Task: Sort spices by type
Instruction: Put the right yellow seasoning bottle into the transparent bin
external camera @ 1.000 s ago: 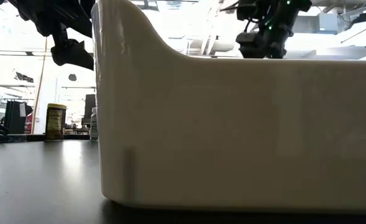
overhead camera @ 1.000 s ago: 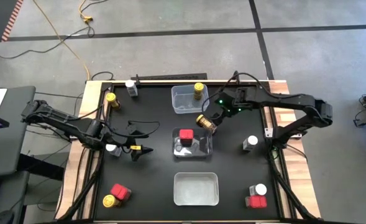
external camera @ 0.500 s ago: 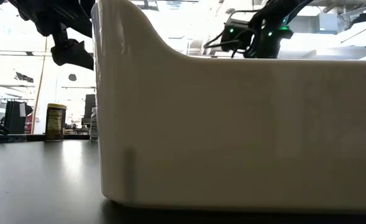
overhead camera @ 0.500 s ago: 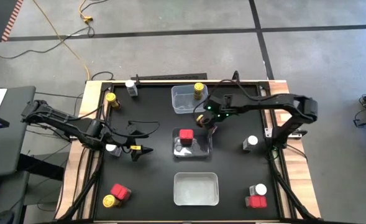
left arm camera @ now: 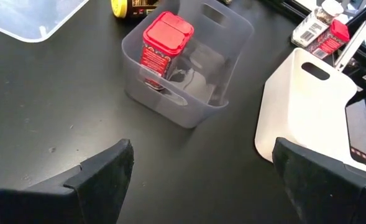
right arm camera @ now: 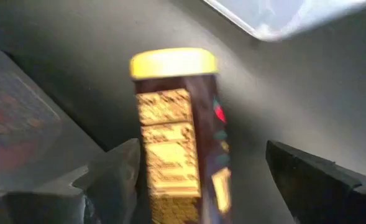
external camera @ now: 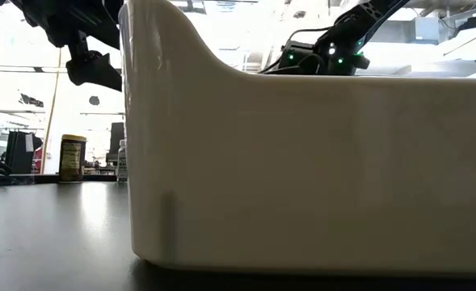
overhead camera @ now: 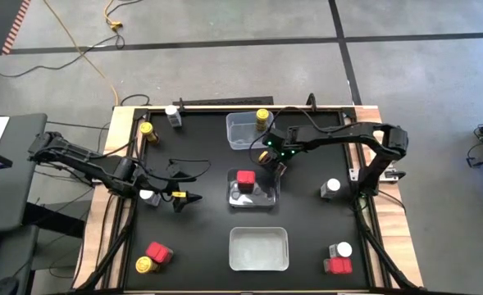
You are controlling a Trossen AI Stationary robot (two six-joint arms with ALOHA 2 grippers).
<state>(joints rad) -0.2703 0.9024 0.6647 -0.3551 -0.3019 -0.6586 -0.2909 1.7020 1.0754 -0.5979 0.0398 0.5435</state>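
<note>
A: Where is the right pincer [overhead camera: 267, 157]?
B: Between the back clear tub [overhead camera: 243, 131] and the middle tub [overhead camera: 254, 190], over the black tabletop [overhead camera: 200, 238]. Its fingers are spread on either side of a yellow-capped amber jar [right arm camera: 176, 130]; whether they grip it, I cannot tell.

A: And the left pincer [overhead camera: 193, 199]?
B: Released, hovering at the left of the tabletop, well apart from the jars.

A: What is already sorted?
B: A red tin [overhead camera: 244, 178] stands in the middle tub; another yellow-capped jar [overhead camera: 262, 117] stands in the back tub.
</note>
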